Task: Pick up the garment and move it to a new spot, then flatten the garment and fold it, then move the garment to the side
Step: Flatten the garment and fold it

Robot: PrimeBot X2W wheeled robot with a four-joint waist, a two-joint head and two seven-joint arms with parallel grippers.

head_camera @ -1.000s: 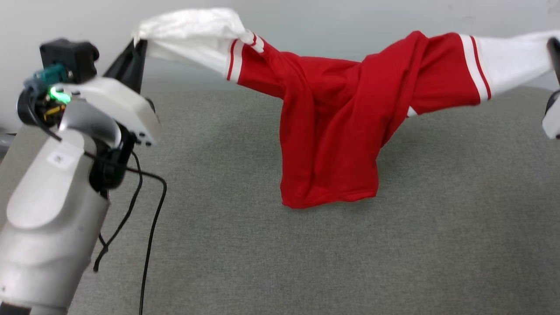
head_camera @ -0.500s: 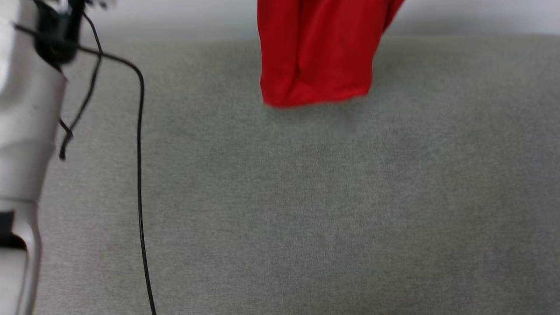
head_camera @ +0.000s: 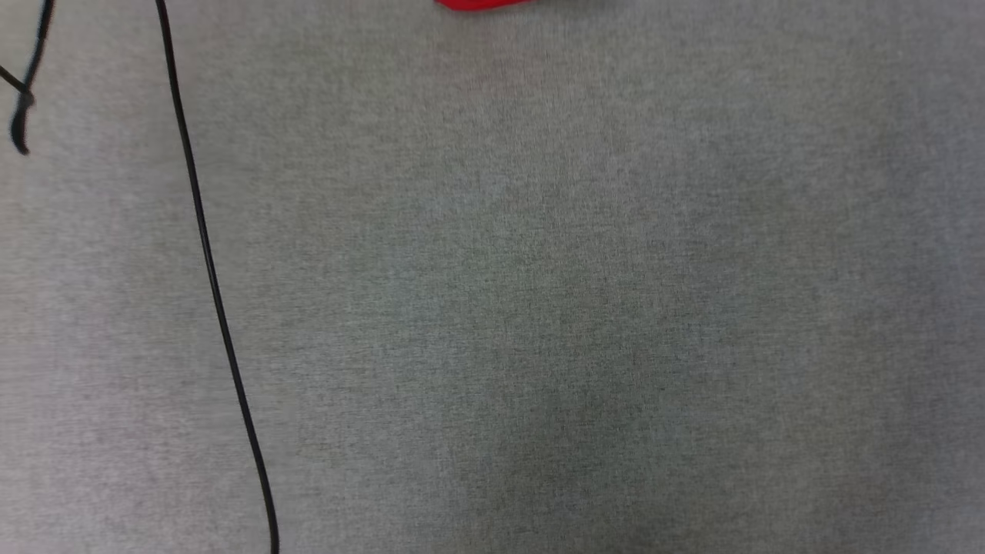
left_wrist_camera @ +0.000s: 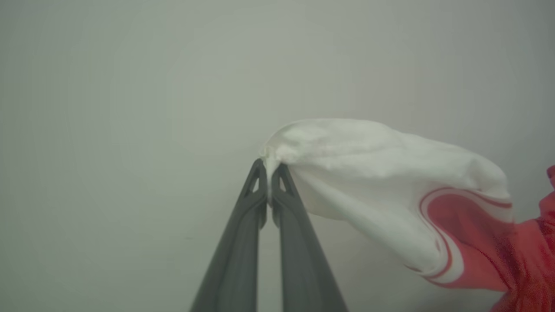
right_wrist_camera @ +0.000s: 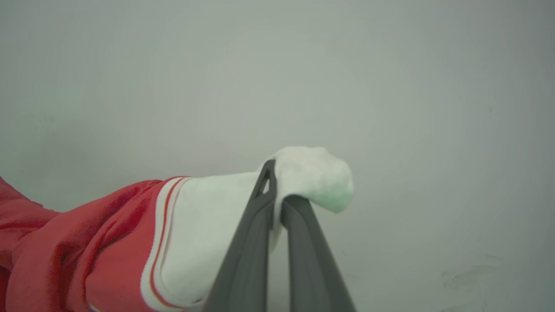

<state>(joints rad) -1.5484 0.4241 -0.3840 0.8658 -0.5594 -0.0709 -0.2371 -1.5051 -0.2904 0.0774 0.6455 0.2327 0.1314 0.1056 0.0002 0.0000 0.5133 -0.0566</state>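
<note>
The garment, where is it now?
In the wrist views the garment hangs, one white sleeve pinched by the left gripper, the other by the right gripper.

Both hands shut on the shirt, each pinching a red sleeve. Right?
No. The sleeves are white, not red. The left hand and right hand are each shut on one sleeve of the shirt, as both wrist views show.

R gripper [right_wrist_camera: 275,190] pinches garment's [right_wrist_camera: 108,242] white sleeve (red body trails left) against pale wall [right_wrist_camera: 390,86].
</note>
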